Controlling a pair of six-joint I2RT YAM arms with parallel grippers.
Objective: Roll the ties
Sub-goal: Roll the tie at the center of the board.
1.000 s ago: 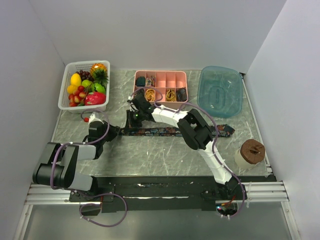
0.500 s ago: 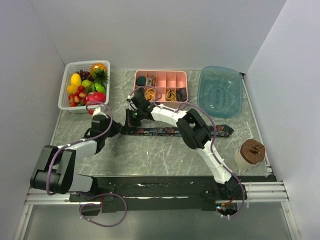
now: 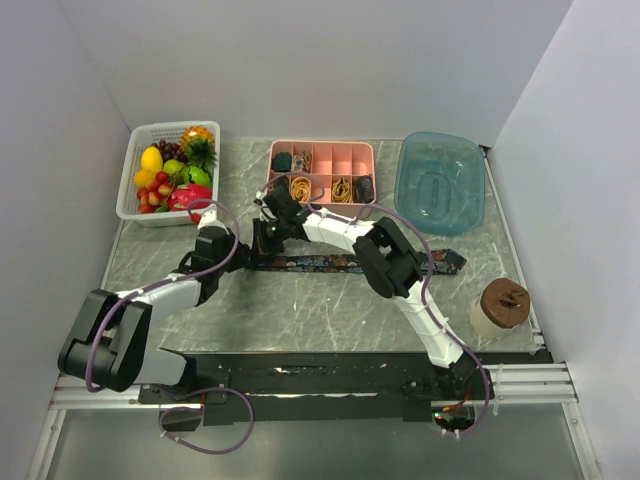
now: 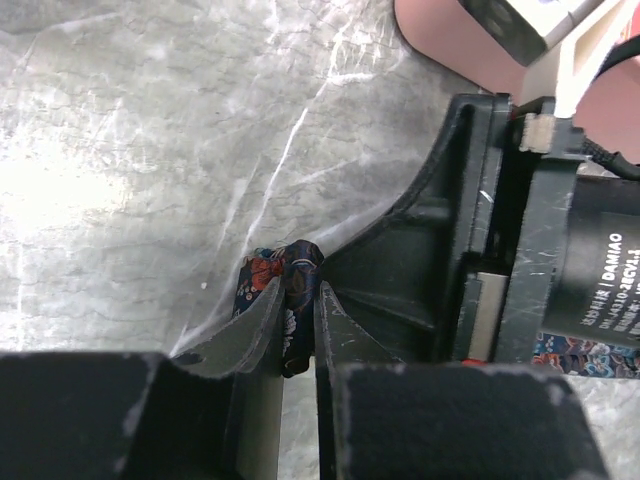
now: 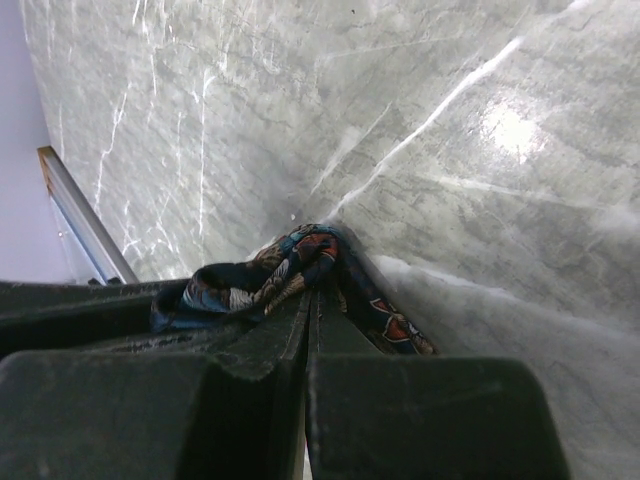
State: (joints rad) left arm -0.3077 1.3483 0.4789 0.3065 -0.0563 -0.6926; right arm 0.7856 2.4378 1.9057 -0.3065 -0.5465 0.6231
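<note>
Desk point(image 3: 300, 310): grey marbled top. It carries everything named here, with the pink tray point(image 3: 340, 158) at the middle of its far edge.
Right arm point(image 3: 400, 270): rises from the near edge, bends well in front of the pink tray and reaches back toward the tray's front-left corner.
Left arm point(image 3: 150, 300): comes in from the near left and ends in front of and left of the pink tray.
Blue basin point(image 3: 440, 182): just right of the pink tray, at the far edge.
White basket point(image 3: 127, 175): well left of the pink tray, filled with fruit.
Pink tray: divided into compartments. The front ones hold yellow bands point(image 3: 300, 187).
Tie point(image 3: 320, 264): dark with a red, blue and tan paisley pattern. It lies flat in a strip in front of the pink tray and parallel to its front wall. Its left end is bunched up below the tray's front-left corner, and its right end lies past the tray's right side.
Jar point(image 3: 503, 305): pale with a brown lid, well in front of and right of the pink tray.
Left tool point(image 4: 297, 310): clamped on the folded left end of the tie point(image 4: 290, 295), with fabric showing between the two fingers.
Right tool point(image 5: 308, 300): clenched, fingers pressed together, touching the same end from the pink-tray side. The tie point(image 5: 290, 262) is bunched over its tips, and I cannot tell whether any fabric is pinched between them.
</note>
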